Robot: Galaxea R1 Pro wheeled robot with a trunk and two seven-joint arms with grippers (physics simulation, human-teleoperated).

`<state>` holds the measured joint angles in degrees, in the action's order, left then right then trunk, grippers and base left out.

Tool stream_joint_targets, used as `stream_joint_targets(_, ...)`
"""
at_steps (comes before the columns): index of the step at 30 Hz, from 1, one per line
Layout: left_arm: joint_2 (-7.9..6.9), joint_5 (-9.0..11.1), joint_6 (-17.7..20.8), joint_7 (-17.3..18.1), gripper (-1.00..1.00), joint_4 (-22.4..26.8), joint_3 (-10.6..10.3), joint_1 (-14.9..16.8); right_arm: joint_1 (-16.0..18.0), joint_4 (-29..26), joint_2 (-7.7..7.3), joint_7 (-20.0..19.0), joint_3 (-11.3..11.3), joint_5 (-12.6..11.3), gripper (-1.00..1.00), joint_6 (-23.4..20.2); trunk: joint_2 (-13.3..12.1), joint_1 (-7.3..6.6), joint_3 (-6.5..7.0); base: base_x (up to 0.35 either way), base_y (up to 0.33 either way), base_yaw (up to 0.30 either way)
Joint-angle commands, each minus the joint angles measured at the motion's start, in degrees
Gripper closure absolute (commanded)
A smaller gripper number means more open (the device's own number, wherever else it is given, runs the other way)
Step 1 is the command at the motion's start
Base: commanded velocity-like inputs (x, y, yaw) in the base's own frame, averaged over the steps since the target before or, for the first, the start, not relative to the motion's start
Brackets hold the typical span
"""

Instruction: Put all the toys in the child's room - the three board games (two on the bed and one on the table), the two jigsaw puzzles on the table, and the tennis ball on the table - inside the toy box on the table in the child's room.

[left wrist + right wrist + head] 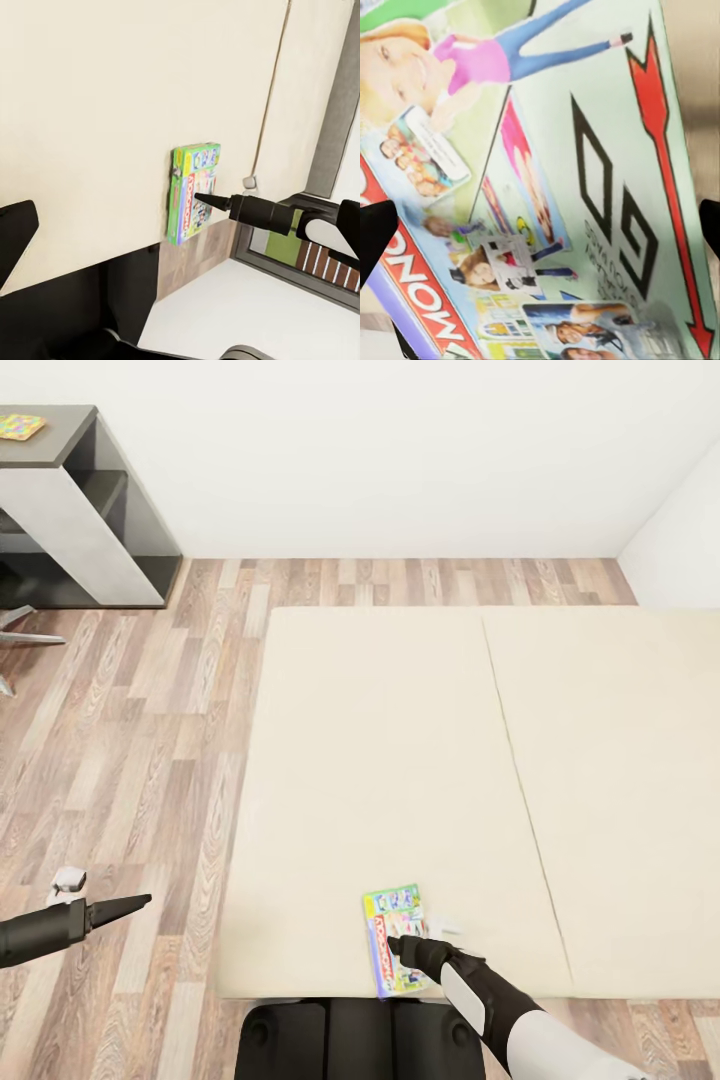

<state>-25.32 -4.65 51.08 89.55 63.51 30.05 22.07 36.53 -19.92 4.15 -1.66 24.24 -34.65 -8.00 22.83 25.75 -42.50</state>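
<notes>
Here, in the head view, the bed [400, 760] spreads its beige mattress across the middle, with wood floor [130, 760] to its left and a white wall [400, 450] beyond. A green-edged board game [392, 920] with a busy white cover lies flat near the mattress's front edge, and the right gripper [430, 940] sits low over that box, one dark finger and one white tip visible; from this angle I cannot tell how far they stand apart. The left gripper [100, 900] hangs over the floor, well apart from the bed, holding nothing, its spread unclear. At the far upper left stands the table [60, 470], a jigsaw puzzle [20, 427] lying on its dark top. In the left wrist view, the board game [193, 191] lies by the mattress edge, and the right gripper [214, 196] points its dark finger onto the cover. In the right wrist view, the box cover [540, 187] shows very close, cartoon figures and red lettering, with a dark fingertip [375, 240] at one side and another at the opposite side, so the fingers are spread wide, gripping nothing.
</notes>
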Motion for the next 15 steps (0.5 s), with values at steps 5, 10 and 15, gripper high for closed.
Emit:
stream_joint_targets(5,0.01,-0.5,0.6,0.5,-1.00,0.0,0.1,0.0,0.0,0.0,-0.02,0.0,0.2,-0.2,-1.00,-0.2,0.1,0.03,-0.06,0.000,0.152,0.000)
stream_joint_targets(10,0.01,-0.5,0.6,0.5,-1.00,0.0,0.1,0.1,0.0,0.0,-0.02,0.1,0.2,-0.2,-1.00,-0.2,0.1,0.03,-0.06,0.000,0.145,0.000)
stream_joint_targets(15,0.01,-0.5,0.6,0.5,-1.00,0.0,0.1,0.0,0.0,0.0,-0.02,0.0,0.2,-0.2,-1.00,-0.2,0.1,0.03,-0.06,0.000,0.142,0.000)
